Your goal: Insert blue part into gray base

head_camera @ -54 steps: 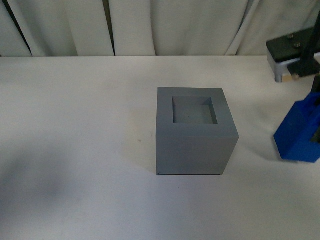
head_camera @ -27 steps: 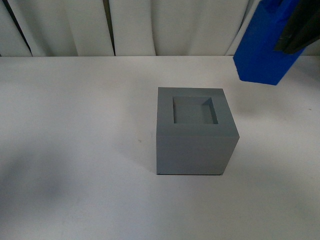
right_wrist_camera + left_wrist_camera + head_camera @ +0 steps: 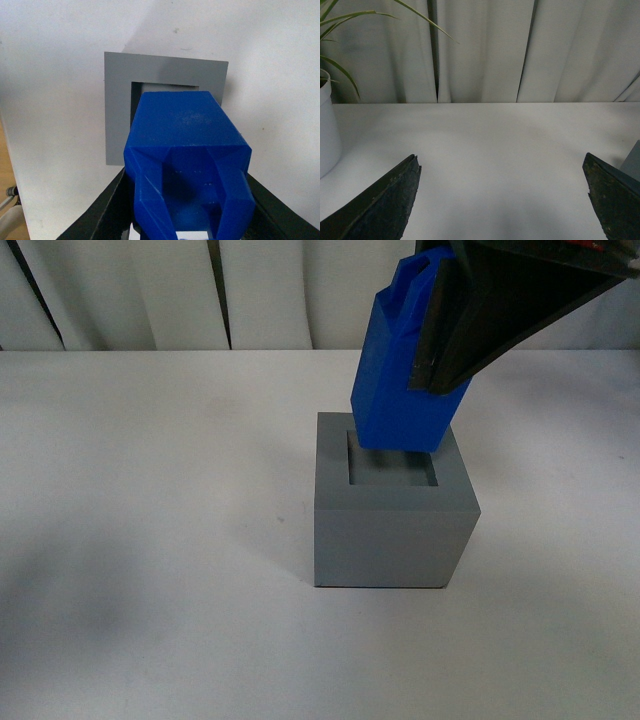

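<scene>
The gray base stands in the middle of the white table, its square recess facing up. My right gripper is shut on the blue part and holds it tilted just above the recess, its lower end over the recess's far edge. In the right wrist view the blue part sits between the black fingers, covering most of the gray base's recess. My left gripper is open and empty above bare table. A sliver of the gray base shows at the edge of the left wrist view.
White curtains hang behind the table's far edge. A white plant pot with green leaves stands on the table in the left wrist view. A wooden floor strip shows past the table edge in the right wrist view.
My right gripper has carried the blue part from low at the right, up and then leftward, to above the gray base's recess. The gray base has not moved.
</scene>
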`<state>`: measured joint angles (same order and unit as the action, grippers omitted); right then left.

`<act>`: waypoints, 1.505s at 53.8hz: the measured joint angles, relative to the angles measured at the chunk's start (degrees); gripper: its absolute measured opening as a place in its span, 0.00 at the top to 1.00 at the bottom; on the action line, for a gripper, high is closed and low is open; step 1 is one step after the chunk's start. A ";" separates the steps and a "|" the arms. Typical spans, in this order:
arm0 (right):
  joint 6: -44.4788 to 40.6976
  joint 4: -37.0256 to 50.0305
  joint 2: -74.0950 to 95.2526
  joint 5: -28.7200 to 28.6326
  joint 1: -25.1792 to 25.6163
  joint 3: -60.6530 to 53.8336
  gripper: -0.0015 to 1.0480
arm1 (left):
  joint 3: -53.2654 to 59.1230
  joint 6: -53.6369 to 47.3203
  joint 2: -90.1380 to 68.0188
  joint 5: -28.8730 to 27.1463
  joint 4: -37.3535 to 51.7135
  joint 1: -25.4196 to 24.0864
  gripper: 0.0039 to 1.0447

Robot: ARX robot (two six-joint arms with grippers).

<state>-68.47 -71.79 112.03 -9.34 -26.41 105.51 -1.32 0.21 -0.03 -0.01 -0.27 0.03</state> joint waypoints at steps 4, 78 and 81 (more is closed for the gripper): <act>0.04 -0.07 0.33 0.07 -0.31 0.20 0.55 | 0.00 0.02 0.00 0.00 0.02 0.00 0.06; 0.35 1.07 1.49 1.14 -0.63 -4.13 0.55 | 0.00 0.00 0.00 0.02 0.00 0.00 0.06; 0.28 1.27 1.44 1.07 -0.63 -4.26 0.51 | 0.00 0.00 0.00 0.00 0.02 0.00 0.06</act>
<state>-68.18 -70.52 113.47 -8.27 -27.05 101.25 -1.32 0.21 -0.03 -0.01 -0.25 0.03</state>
